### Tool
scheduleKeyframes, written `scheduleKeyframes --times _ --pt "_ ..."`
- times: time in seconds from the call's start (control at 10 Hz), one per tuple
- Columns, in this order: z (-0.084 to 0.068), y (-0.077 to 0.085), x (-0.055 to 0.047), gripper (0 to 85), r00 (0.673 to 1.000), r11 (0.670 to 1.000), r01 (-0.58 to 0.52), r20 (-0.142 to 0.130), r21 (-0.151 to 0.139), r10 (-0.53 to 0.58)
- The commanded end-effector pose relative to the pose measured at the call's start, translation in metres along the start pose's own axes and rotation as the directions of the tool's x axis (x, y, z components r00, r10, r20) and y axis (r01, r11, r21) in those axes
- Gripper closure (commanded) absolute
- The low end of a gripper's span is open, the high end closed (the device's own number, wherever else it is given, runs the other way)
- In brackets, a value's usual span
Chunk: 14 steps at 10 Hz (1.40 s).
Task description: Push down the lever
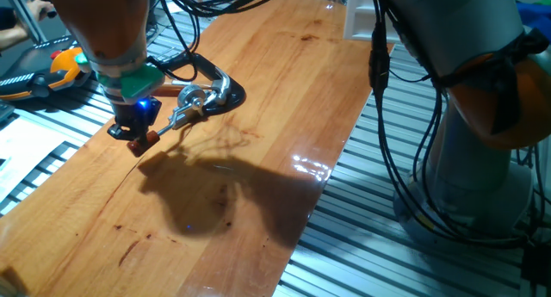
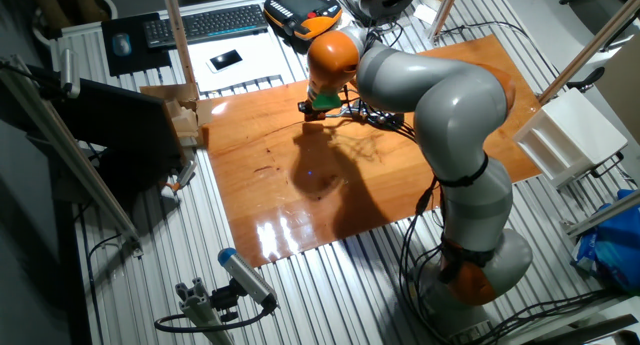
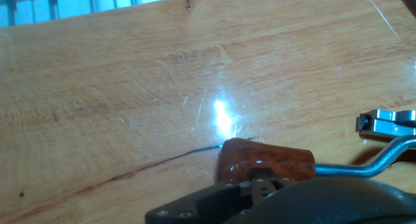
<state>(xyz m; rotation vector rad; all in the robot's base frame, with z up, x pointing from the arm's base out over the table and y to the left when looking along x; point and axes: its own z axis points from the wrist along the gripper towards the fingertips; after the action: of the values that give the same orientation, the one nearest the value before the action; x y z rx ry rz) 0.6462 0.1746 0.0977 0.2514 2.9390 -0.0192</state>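
Our hand [image 1: 136, 135], grip unclear, is at the lever [image 1: 172, 120] knob, still well above the surface [image 1: 258, 185].

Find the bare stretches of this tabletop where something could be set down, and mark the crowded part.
Free: the wide wood between the gripper and the table edge by the slatted floor, though shadowed; also the far strip toward the white box. Crowded: the corner around the lever and its base, with cables overhead.
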Motion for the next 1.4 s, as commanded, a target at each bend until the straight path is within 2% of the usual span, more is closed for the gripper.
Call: scheduleKeyframes --times 0.0,0.2,0.9,1.0,1.1,1.2,1.3 --pt "0.0014 0.0007 0.0012 85.0 1.000 1.000 -0.001 0.004 0.000 0.001" --pt "0.0031 0.0028 0.0024 85.0 1.000 1.000 0.000 0.011 0.005 0.000" --pt "0.0041 0.0038 0.0032 85.0 1.000 1.000 -0.003 0.006 0.012 0.003" --pt "0.0041 0.0038 0.0032 85.0 1.000 1.000 -0.010 -0.011 -0.013 0.010" --pt "0.0041 0.0038 0.0032 85.0 1.000 0.999 -0.012 -0.001 -0.036 0.012" --pt "0.0041 0.0038 0.0032 85.0 1.000 0.999 -0.011 -0.019 -0.033 0.010" --pt "0.0041 0.0038 0.0032 85.0 0.999 1.000 0.001 -0.048 -0.002 -0.001"
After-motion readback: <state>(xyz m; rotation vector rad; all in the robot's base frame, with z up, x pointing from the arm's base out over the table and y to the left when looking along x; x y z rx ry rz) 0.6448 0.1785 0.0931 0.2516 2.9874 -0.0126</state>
